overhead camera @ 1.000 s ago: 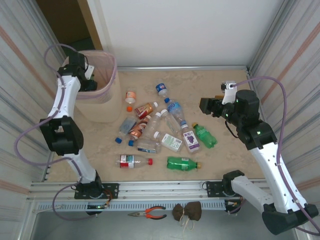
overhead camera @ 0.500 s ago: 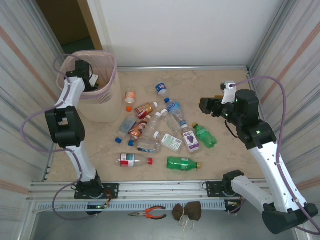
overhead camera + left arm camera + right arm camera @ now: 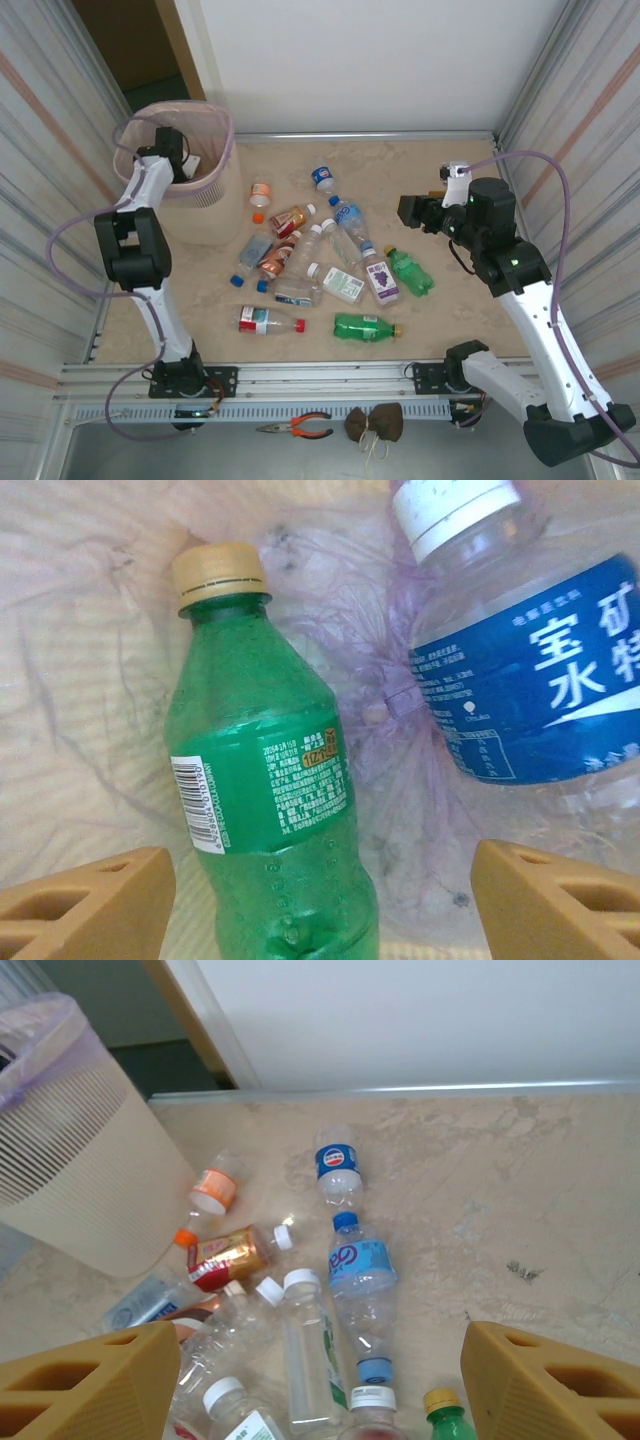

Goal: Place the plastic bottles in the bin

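Note:
The beige bin [image 3: 225, 150] with its pink liner stands at the far left of the table; its ribbed wall [image 3: 90, 1190] also shows in the right wrist view. My left gripper [image 3: 185, 165] reaches down inside it, open. Between its fingers, touching neither, lies a green bottle [image 3: 265, 810] with a tan cap on the liner, beside a clear blue-labelled bottle [image 3: 530, 700]. Several plastic bottles [image 3: 320, 260] lie scattered mid-table, among them two green ones [image 3: 410, 272] [image 3: 365, 326]. My right gripper [image 3: 412, 212] hovers open and empty above them, to the right of a blue-capped bottle [image 3: 360, 1280].
Corrugated walls close in the table on both sides, with a white wall behind. A dark doorway opens behind the bin. Red-handled pliers [image 3: 297, 428] and a brown pouch [image 3: 375, 422] lie on the front rail below the arm bases.
My left arm has swung further in over the bin rim and its jaws have widened. The right arm and the bottles on the table have not moved.

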{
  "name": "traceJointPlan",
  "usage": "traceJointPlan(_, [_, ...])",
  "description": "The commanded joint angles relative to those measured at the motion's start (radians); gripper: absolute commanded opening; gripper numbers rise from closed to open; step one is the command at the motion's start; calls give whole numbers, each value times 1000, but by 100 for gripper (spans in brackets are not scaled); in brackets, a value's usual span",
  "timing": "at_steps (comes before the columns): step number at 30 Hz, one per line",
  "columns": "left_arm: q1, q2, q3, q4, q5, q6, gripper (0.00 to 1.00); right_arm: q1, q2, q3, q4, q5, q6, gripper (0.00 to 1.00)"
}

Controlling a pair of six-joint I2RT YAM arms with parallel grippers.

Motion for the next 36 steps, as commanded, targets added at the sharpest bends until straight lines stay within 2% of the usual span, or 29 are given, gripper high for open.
traceJointPlan(1, [6, -88, 18, 6, 27, -21, 78, 10, -14, 16, 10, -9, -9, 73])
traceJointPlan(13, [6, -242, 135, -42, 77, -43, 78, 9, -25, 27, 3, -6, -13, 73])
traceJointPlan(23, [-2, -349, 247, -35, 263, -118, 75, 8, -20, 41, 3, -13, -11, 73])
traceJointPlan(26, [-35, -375, 263, -16, 301, -121, 75, 9, -19, 44, 2, -13, -12, 73])
traceJointPlan(36, [-228, -381, 355, -15, 197, -125, 74, 10, -10, 59, -3, -21, -11, 73])
